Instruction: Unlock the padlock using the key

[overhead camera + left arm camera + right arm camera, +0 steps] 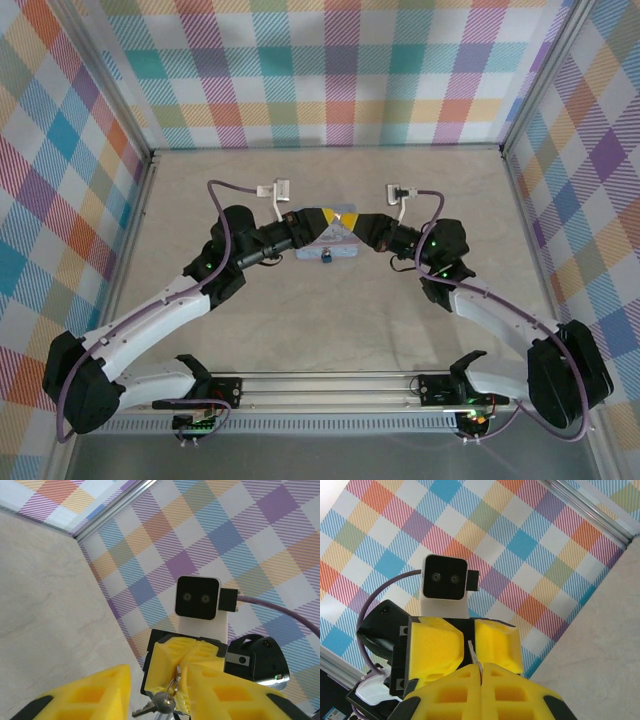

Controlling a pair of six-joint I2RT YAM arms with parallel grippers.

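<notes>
R jaws pinch key [161,703]; L jaws spread round it; padlock [327,256] lies apart.

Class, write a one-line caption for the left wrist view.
Right tool shut on the key, seen head-on against the plaid wall.

Two white-and-black robot arms, the left arm [150,310] and the right arm [500,305]; two yellow-fingered hands, the left hand [322,219] and the right hand [352,228]; two white-cased wrist cameras, the right arm's camera [197,598] and the left arm's camera [445,585]; one tiny blue-bodied padlock [327,256] at the hands' 6 o'clock; one square pale-blue tin box [338,242]; two small silvery keys [144,710]; one thin wire ring [172,684]
</notes>
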